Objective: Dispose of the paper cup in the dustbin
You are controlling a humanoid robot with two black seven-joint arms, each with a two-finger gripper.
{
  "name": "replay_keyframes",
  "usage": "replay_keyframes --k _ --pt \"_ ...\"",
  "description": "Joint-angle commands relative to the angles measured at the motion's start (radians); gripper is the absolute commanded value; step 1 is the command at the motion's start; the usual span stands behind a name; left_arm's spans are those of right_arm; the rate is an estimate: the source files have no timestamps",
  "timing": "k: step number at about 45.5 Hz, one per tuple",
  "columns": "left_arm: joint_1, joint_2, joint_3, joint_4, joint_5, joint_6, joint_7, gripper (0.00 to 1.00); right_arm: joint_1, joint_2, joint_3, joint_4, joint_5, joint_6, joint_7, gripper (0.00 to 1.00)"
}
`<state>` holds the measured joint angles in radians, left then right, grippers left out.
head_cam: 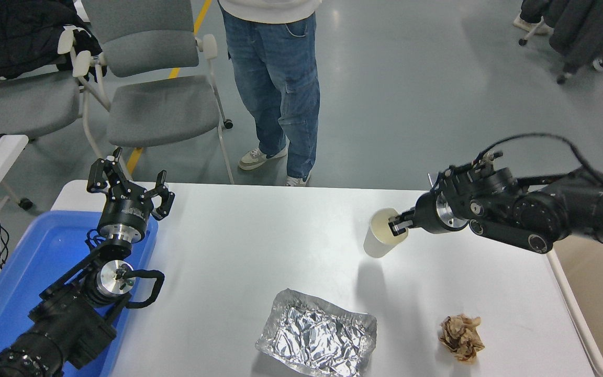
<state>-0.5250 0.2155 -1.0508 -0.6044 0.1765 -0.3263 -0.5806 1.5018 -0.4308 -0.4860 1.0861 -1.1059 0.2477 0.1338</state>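
The black right gripper (399, 226) pinches the rim of the small white paper cup (380, 241) above the white table (259, 246), while the left gripper (129, 184) sits wide open.

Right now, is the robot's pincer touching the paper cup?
Touching. In the head view, the right pincer is pinched on the rim of the paper cup, one fingertip inside and one outside, with no gap showing.

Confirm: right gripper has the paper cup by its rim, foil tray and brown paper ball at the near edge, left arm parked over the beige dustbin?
Not quite. In the head view the left gripper is parked over the blue tray; the dustbin is at the table's right. The rest holds.
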Motion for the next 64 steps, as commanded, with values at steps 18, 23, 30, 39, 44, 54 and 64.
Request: replay_keyframes --k 18,23,30,39,44,54,64 --pt "0.000 0.001 0.000 0.000 0.000 0.000 0.001 1.00 0.483 -0.241 -0.002 0.331 0.116 0.225 -0.002 0.00" --pt "0.000 0.001 0.000 0.000 0.000 0.000 0.001 1.00 0.524 -0.258 0.000 0.359 0.118 0.242 -0.003 0.00" --pt "0.000 0.001 0.000 0.000 0.000 0.000 0.001 1.00 0.515 -0.267 -0.037 0.353 0.095 0.245 -0.006 0.00" --pt "0.000 0.001 0.000 0.000 0.000 0.000 0.001 1.00 0.430 -0.402 -0.051 0.272 0.066 0.222 -0.005 0.00" --pt "0.002 0.001 0.000 0.000 0.000 0.000 0.001 1.00 0.347 -0.502 -0.003 0.192 0.072 0.219 0.000 0.00" --pt "0.002 0.001 0.000 0.000 0.000 0.000 0.001 1.00 0.212 -0.747 0.150 0.176 0.093 0.202 0.000 0.00" --pt "0.002 0.001 0.000 0.000 0.000 0.000 -0.001 1.00 0.147 -0.898 0.182 0.117 0.109 0.202 0.003 0.00"
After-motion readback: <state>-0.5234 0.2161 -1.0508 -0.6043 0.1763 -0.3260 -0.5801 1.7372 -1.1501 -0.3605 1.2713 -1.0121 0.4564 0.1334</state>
